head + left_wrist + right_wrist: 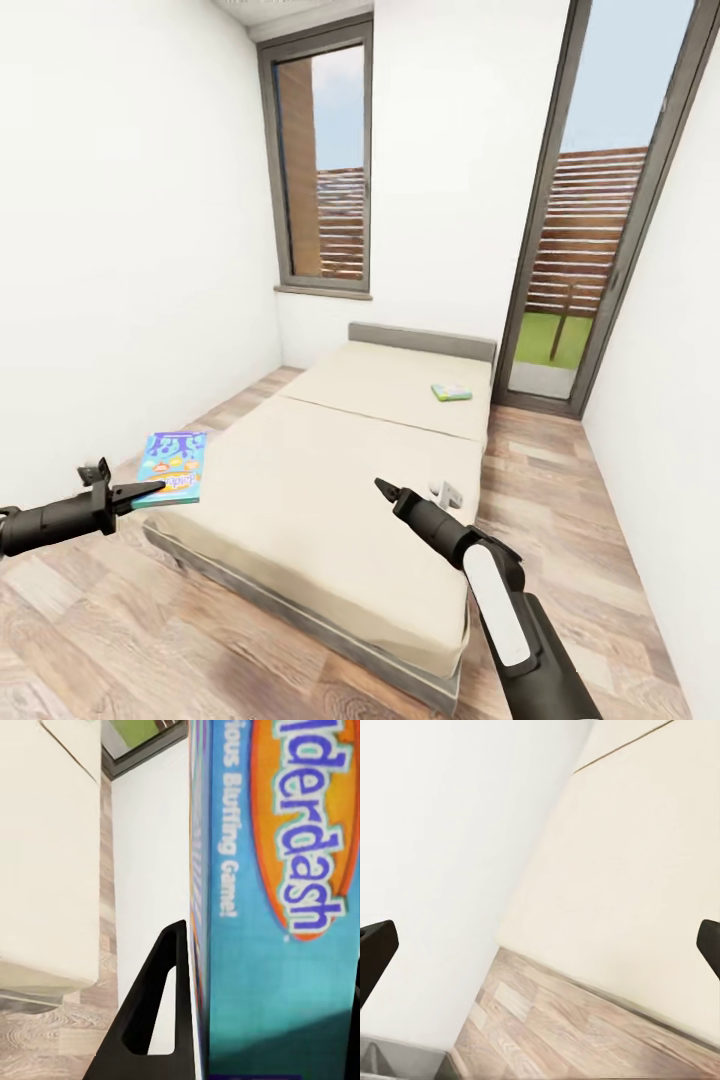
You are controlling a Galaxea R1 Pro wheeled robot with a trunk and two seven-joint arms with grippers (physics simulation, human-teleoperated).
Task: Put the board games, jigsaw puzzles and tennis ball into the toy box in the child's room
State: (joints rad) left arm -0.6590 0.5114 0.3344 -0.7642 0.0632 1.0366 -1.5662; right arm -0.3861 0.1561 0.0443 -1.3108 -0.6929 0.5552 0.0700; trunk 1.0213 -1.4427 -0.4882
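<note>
A blue board game [175, 466] with a "Balderdash" print hangs over the bed's left edge, my left gripper [158, 489] shut on its near end. In the left wrist view the box [285, 870] fills the gap between the fingers [154, 1012] of that gripper [266, 945]. A second, green-edged board game [452, 392] lies flat on the far section of the beige bed [330, 470], near its right side. My right gripper [384, 487] hovers open over the mattress's near section, holding nothing; the right wrist view shows its fingertips [375, 949] spread wide around the gripper's middle [540, 952].
White walls close in on the left and right of the bed. A tall window [322, 160] and a glass door [590, 220] stand behind the grey headboard [420, 342]. Wood-plank floor [100, 630] runs along both sides of the bed.
</note>
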